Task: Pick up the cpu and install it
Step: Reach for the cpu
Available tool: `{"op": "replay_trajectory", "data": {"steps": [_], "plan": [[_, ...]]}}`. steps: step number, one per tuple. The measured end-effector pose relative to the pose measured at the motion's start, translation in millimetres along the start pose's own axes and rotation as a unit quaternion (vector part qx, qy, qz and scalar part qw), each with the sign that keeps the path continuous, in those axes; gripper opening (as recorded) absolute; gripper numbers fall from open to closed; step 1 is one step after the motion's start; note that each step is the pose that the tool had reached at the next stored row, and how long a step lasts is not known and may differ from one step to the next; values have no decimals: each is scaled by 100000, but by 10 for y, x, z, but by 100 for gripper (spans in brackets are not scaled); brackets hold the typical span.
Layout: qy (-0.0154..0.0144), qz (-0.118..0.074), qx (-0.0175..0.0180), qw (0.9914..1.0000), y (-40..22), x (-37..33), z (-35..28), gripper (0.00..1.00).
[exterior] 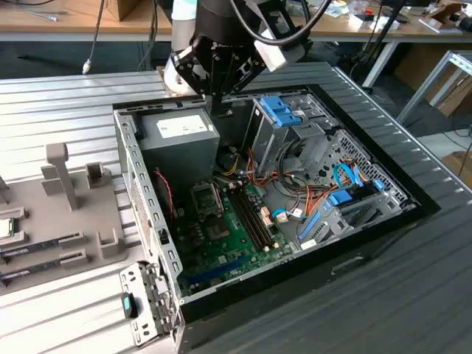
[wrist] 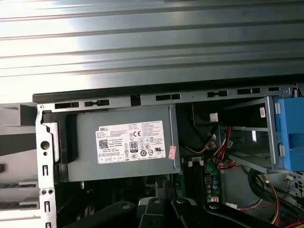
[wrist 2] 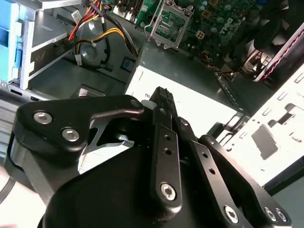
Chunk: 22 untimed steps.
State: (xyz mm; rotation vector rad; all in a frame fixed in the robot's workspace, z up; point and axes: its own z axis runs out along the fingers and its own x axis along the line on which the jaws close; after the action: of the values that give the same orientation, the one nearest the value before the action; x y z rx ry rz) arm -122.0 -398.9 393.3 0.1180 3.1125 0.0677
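The cpu (exterior: 6, 227) is a small silver square with a green edge, lying in a holder at the far edge of the exterior view's left. My gripper (exterior: 217, 103) hangs over the back of the open computer case (exterior: 140, 221), above the grey power supply (exterior: 177, 144), far from the cpu. In the second wrist view the gripper (wrist 2: 164, 97) looks shut, with nothing seen between its fingertips. The dark metal socket frame (exterior: 206, 198) sits on the green motherboard (exterior: 228, 236) below the power supply. In the second wrist view the socket frame (wrist 2: 167, 24) lies beyond the gripper.
A grey parts tray (exterior: 81, 221) with upright posts and long memory sticks (exterior: 37, 251) lies on the exterior view's left of the case. Blue drive brackets (exterior: 280, 110), bundled cables (exterior: 295, 192) and metal bays crowd the case's right half. The power supply's label (wrist: 130, 142) is seen in the first wrist view.
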Motion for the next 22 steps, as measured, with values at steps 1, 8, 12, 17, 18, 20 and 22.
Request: {"op": "replay_trajectory", "data": {"steps": [1,8,12,17,18,20,22], "plan": [[1,-4,2,100000,0,1,0,11],[0,1,-1,100000,-2,31,-1,11],[1,1,2,100000,-3,46,-1,11],[-1,1,-1,100000,-4,57,-2,11],[1,1,0,100000,-4,58,-2,11],[0,5,-1,100000,-5,64,-2,11],[1,-1,4,100000,-6,76,-2,11]]}}
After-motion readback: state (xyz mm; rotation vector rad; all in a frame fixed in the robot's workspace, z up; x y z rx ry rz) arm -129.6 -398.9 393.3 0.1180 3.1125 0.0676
